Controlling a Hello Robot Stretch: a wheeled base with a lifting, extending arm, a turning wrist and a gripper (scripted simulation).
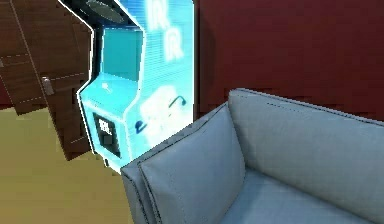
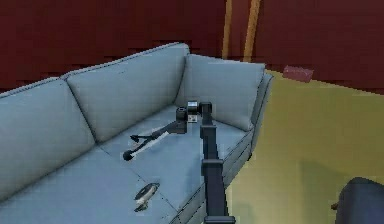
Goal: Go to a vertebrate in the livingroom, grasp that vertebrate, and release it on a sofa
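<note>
Gripper (image 2: 131, 155) lies over the seat of the grey-blue sofa (image 2: 110, 95). Its thin fingers slant toward 8 o'clock from the dark body, and two white squares (image 2: 197, 106) sit at the end of the dark arm (image 2: 212, 165). Cushion lies right behind the fingertips, so I cannot tell whether it grasps anything or has let go.

A small pale-and-dark blob (image 2: 147, 192) rests on the seat cushion near its front edge, at about 5 o'clock from the fingertips and apart from them. It is too small to tell whether it is the vertebrate.

As for writing, the teal arcade cabinet (image 1: 130, 90) at 11 o'clock in the forward view has large pale letter shapes on its side, cut off by the top edge. A dark panel (image 1: 105, 130) on its front has white marks. The letters on the side read "R", one above the other; the white marks cannot be read.

The sofa cushions are plain and smooth. A cushioned grey-blue seat back (image 1: 300, 130) shows at 4 o'clock in the forward view, just beside the cabinet. The walls (image 1: 290, 45) are dark red and the floor (image 2: 310, 140) is yellow. A brown wooden door (image 1: 35, 60) stands at 10 o'clock in the forward view. In the arm side view, two wooden posts (image 2: 240, 30) rise at 1 o'clock, a flat pinkish thing (image 2: 298, 72) lies at the wall's foot at 2 o'clock, and a dark rounded shape (image 2: 362, 200) sits at 4 o'clock.
</note>
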